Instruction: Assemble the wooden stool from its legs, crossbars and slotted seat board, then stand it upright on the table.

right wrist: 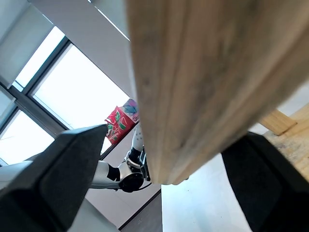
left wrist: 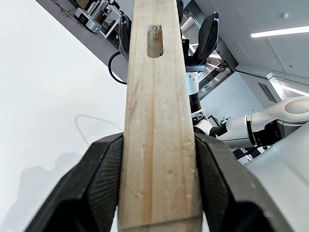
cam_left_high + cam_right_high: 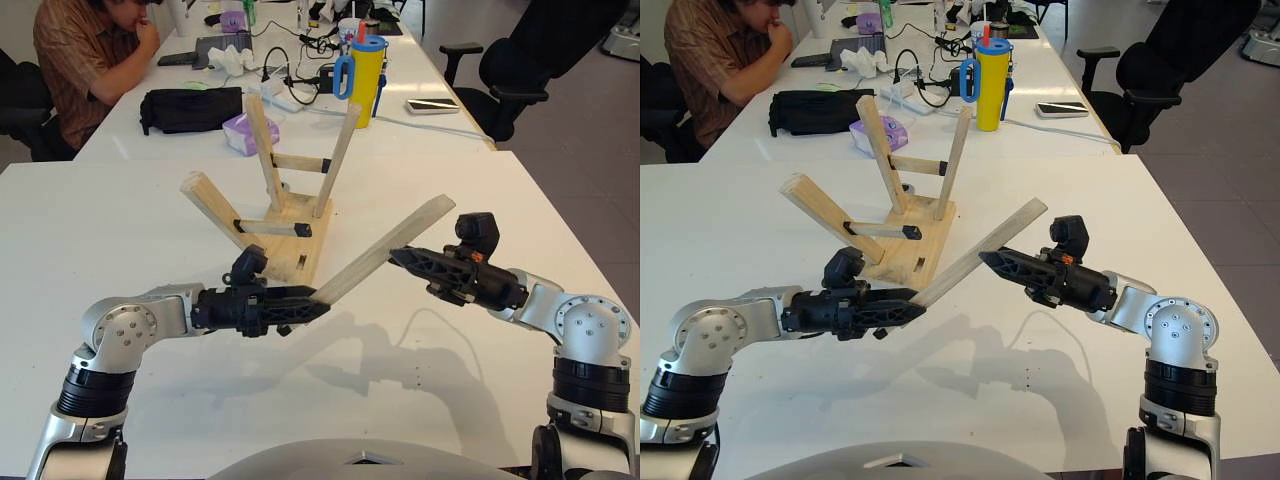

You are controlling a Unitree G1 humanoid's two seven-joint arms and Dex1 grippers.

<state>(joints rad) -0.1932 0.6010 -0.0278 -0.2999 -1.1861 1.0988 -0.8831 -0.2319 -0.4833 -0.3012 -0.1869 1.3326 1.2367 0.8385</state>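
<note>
The partly built stool stands upside down mid-table: its slotted seat board (image 3: 296,252) carries three legs (image 3: 262,140), two joined by a crossbar and the third with a crossbar whose other end is free. A loose wooden leg (image 3: 385,248) slants up to the right above the table. My left gripper (image 3: 315,303) is shut on its lower end; the left wrist view shows the leg (image 2: 157,121) clamped between both fingers (image 2: 96,179), with a slot near its far end. My right gripper (image 3: 400,256) is open at the leg's middle, its fingers (image 1: 67,164) straddling the leg (image 1: 207,72) with a gap on one side.
On the far table stand a yellow bottle (image 3: 366,80), a black pouch (image 3: 190,108), a purple tissue pack (image 3: 240,132), a phone (image 3: 432,105) and cables. The white table (image 3: 120,240) is bare on both sides of the stool. Office chairs stand beyond its right edge.
</note>
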